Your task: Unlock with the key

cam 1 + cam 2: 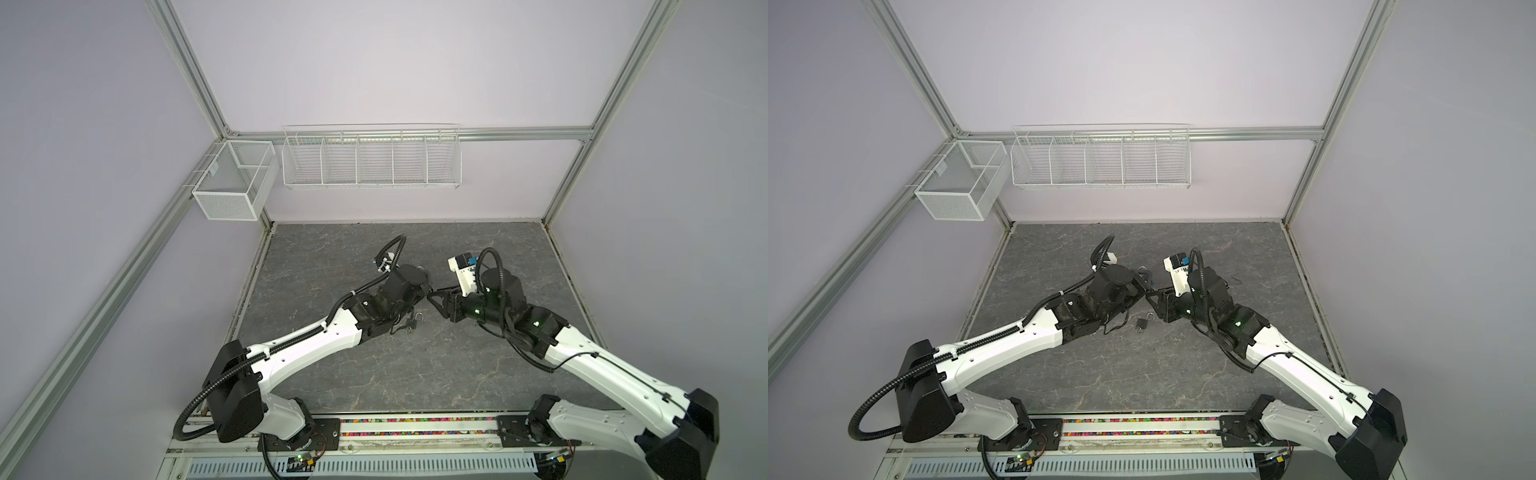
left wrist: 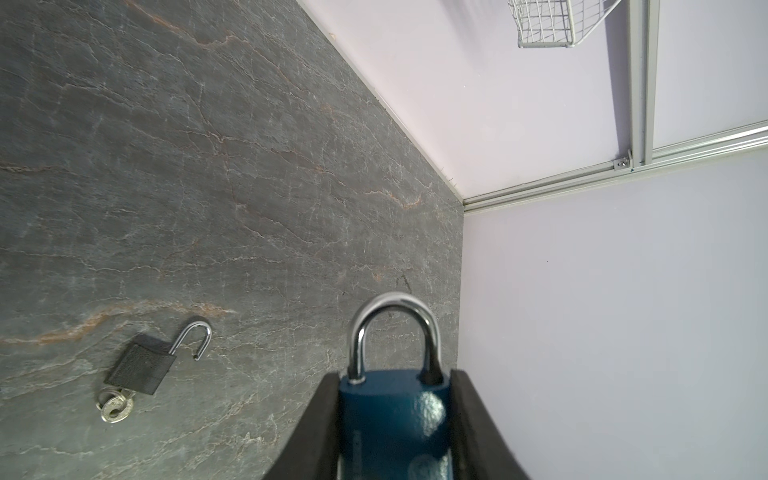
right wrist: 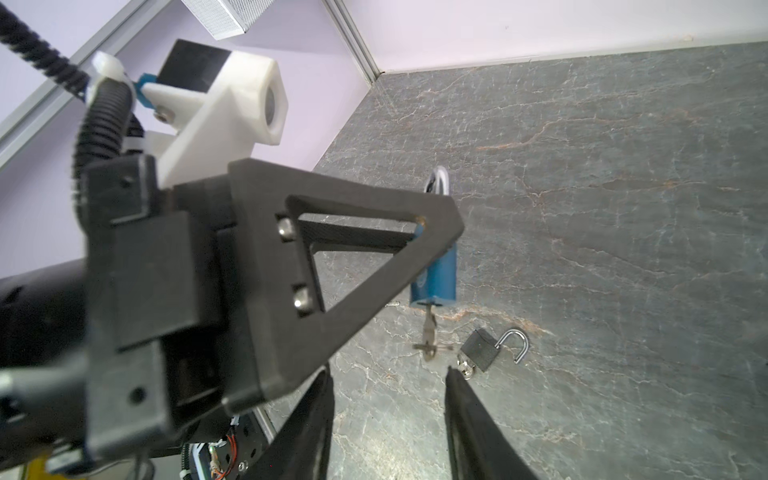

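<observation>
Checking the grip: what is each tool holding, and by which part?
The left tool clamps the blue padlock by the sides of its body; the right tool is open and holds nothing.

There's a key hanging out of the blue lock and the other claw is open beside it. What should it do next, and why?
Probably the right gripper should close on the key and turn it. The key sits in the blue padlock, which the left gripper clamps. The shackle looks seated, and the right gripper stands open, clear of the key.
</observation>
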`<state>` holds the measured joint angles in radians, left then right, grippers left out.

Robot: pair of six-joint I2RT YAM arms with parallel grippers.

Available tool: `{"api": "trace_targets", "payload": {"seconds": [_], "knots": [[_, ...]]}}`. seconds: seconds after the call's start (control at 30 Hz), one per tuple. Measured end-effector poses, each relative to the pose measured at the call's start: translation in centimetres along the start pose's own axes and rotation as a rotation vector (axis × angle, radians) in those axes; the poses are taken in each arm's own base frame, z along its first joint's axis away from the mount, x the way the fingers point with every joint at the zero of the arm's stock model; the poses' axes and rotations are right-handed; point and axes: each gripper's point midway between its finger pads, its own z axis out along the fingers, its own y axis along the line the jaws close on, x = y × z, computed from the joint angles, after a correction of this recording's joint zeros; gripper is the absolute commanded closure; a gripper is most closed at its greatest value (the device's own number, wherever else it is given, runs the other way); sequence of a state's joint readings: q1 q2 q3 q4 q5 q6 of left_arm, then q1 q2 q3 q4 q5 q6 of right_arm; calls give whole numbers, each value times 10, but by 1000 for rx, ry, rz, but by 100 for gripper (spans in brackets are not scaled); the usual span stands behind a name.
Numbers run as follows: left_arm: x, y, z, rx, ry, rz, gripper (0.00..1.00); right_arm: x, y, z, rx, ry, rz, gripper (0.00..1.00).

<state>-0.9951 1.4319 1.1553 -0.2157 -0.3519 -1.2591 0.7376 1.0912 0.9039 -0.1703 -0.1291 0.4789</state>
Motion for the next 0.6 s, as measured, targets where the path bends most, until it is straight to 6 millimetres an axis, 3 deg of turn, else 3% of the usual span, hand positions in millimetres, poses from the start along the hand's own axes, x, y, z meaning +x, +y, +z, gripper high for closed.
{"api": "trace_targets", "payload": {"seconds": [0.17,0.6], "knots": [[-3,-4,-5,14,-4,-5,100,5,-9,7,-13,4,30,63],[-4,-7,-8,25,-2,-9,100,4,-9,20,-39,4,21,73]]}}
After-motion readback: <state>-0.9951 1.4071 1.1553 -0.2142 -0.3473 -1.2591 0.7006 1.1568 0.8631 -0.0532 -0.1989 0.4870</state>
